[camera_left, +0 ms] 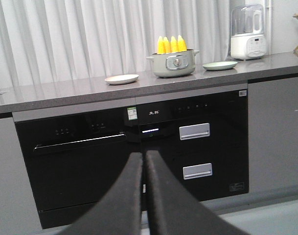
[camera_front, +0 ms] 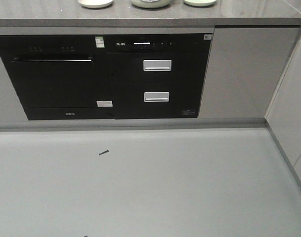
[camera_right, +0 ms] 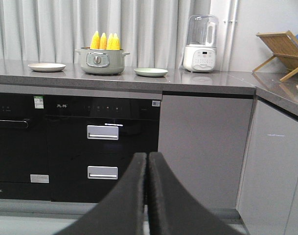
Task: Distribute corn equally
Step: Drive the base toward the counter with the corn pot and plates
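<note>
corn point(camera_left: 171, 44) upright in pot point(camera_left: 172, 66) | cream plate point(camera_left: 122, 79) at pot's 9 o'clock, green plate point(camera_left: 219, 65) at 3 | appliance lettering point(camera_left: 154, 112) illegible | left gripper point(camera_left: 144, 155), right gripper point(camera_right: 147, 155) closed, empty

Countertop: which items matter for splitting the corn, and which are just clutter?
Job:
- corn, standing in the pot
- cream plate and green plate on either side, likely the targets
- left gripper and right gripper, both shut and empty

Lying about:
- white appliance
- wooden rack
- dark scrap on the floor
</note>
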### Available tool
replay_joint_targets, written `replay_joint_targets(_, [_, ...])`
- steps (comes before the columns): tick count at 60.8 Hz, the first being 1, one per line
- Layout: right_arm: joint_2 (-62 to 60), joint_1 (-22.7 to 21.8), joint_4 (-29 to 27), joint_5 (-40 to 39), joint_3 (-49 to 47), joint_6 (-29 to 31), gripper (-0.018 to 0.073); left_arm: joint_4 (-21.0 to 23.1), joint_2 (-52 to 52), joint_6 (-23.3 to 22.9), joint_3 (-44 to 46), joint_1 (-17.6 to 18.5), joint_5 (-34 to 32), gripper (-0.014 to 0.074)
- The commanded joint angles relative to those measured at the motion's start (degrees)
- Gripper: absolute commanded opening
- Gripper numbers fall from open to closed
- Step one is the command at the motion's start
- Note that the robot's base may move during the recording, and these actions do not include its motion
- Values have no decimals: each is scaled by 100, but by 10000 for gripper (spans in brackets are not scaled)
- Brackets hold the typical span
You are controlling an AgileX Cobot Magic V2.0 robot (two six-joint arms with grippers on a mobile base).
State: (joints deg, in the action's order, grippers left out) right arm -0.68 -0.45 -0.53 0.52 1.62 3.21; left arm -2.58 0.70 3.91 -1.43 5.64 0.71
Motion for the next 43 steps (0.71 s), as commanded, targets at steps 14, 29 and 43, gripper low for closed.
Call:
replay_joint_targets(14, [-39,-3,16,-463,63,42,-10,63,79,-59,-59,12,-431,-7])
replay_joint_targets(29, [-39,-3,16,-457,63,42,-10,63,79,-59,-59,12,-431,-7])
replay_joint_targets(43, [-39,-3,16,-457,63,42,-10,63,79,-59,-59,12,-431,-7])
